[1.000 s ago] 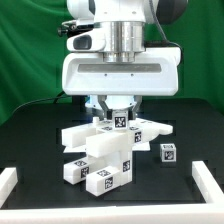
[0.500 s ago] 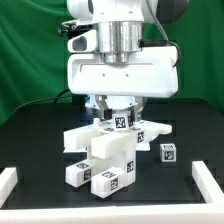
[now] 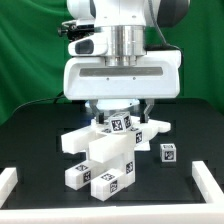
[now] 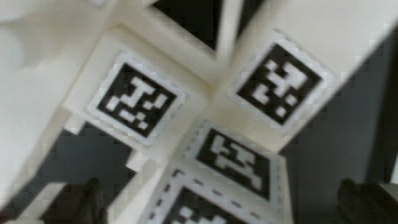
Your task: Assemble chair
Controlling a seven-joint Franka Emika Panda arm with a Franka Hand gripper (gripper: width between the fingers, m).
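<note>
Starting nearest the exterior camera, a white border rail (image 3: 8, 182) is seen at eight o'clock of the chair (image 3: 108, 150). The chair, a stack of white tagged blocks and slabs, is set at the middle of the black table (image 3: 30, 150). A loose small cube (image 3: 168, 153) is placed near it at three o'clock, not touching it. The gripper (image 3: 119, 112) is held just over the chair's top block, at twelve o'clock; its fingers are parted. Blurred tags (image 4: 135, 97) fill the wrist view. A green backdrop (image 3: 25, 50) is seen farthest back.
</note>
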